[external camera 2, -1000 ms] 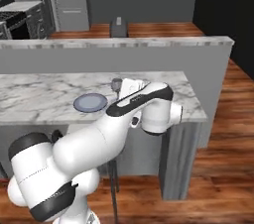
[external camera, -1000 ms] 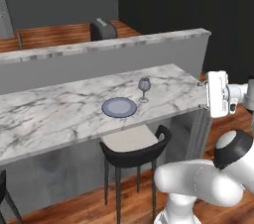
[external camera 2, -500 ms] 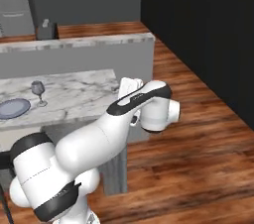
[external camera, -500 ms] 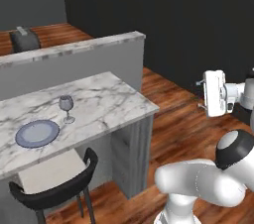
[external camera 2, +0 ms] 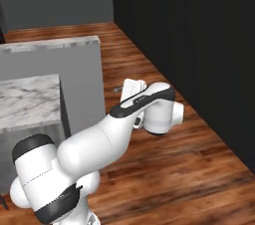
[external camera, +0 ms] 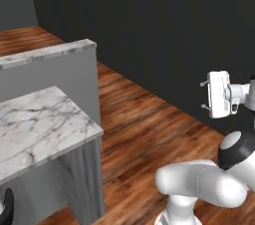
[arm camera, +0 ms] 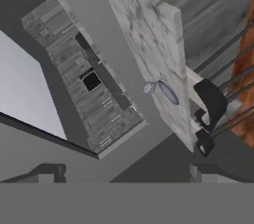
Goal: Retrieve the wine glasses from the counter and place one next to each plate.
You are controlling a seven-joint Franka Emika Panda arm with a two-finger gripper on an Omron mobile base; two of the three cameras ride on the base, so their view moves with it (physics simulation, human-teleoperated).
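Marble bar (arm camera: 149, 44), grey-blue glass (arm camera: 149, 88) (stemmed)

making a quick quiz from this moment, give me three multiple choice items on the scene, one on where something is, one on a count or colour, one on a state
1. Where does the wine glass stand in the hand view?
A. beside the plate on the marble bar
B. on the wooden floor
C. on a stool

2. How many wine glasses show on the bar?
A. three
B. none
C. one

3. How is the gripper?
A. shut on a glass
B. open, holding nothing
C. shut on a plate

Answers:
1 A: the wine glass stands right by the plate on the marble bar.
2 C: a single glass is by that plate.
3 B: the gripper's fingertips stand wide apart with nothing between them.
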